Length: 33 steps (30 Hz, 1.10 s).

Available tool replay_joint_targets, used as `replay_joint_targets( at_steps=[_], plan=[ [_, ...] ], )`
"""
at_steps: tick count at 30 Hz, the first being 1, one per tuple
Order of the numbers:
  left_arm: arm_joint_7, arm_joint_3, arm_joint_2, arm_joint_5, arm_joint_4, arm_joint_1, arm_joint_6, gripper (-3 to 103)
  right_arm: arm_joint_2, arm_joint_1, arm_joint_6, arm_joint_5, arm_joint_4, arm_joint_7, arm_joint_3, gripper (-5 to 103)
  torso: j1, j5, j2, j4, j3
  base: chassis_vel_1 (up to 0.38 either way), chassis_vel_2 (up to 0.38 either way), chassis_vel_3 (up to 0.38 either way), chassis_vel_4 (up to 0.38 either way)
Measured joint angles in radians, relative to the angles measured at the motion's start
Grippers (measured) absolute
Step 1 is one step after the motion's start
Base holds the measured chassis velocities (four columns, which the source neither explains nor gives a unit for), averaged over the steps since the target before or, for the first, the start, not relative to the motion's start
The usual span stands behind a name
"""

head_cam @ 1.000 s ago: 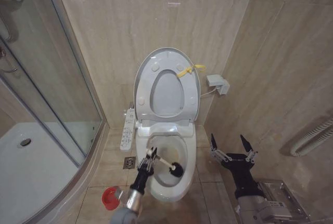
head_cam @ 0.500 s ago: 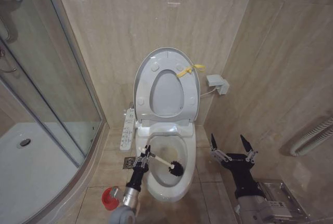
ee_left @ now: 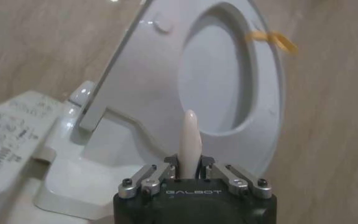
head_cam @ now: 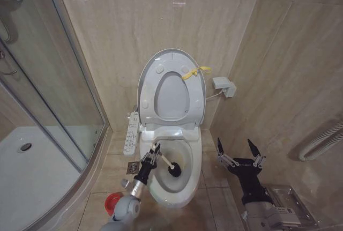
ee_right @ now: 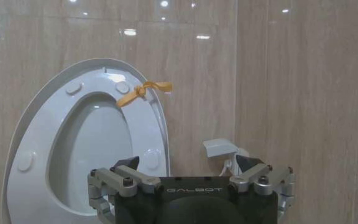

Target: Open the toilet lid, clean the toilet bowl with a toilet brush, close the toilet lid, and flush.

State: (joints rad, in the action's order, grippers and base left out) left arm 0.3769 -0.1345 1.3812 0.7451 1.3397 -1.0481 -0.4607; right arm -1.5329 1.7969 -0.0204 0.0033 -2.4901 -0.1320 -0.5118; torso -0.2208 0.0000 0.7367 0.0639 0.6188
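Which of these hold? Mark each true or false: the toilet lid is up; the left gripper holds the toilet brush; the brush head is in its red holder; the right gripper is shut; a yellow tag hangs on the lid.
1. The toilet lid stands up. True.
2. The left gripper holds the toilet brush. True.
3. The brush head sits in the red holder. False: it is inside the toilet bowl; the holder stands on the floor.
4. The right gripper is shut. False: it is open, beside the bowl.
5. A yellow tag hangs on the lid. True.

The head view looks steeply down from afar, while both wrist views look forward from low and close by, all three sharing the raised glossy white oval plastic toilet lid [head_cam: 171,89] [ee_left: 229,74] [ee_right: 92,140].
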Motion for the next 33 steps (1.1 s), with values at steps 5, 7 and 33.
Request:
replay_joint_targets(
  at_steps=[5,7,33],
  plan=[
    [-0.007,0.019,0.023,0.096,-0.026,0.062,0.007,22,0.0,0.0,0.0,0.0,0.0,0.0,0.0,100,0.0,0.0001,0.0,0.0002,0.0,0.0,0.0,0.0,0.0],
    [0.011,0.016,0.04,0.073,-0.081,0.094,-0.013,22,0.0,0.0,0.0,0.0,0.0,0.0,0.0,100,0.0,0.0,0.0,0.0001,0.0,0.0,0.0,0.0,0.0],
    [0.072,0.004,0.089,-0.055,-0.214,0.133,-0.059,22,0.0,0.0,0.0,0.0,0.0,0.0,0.0,100,0.0,-0.0002,0.0,0.0002,0.0,0.0,0.0,0.0,0.0]
  ],
)
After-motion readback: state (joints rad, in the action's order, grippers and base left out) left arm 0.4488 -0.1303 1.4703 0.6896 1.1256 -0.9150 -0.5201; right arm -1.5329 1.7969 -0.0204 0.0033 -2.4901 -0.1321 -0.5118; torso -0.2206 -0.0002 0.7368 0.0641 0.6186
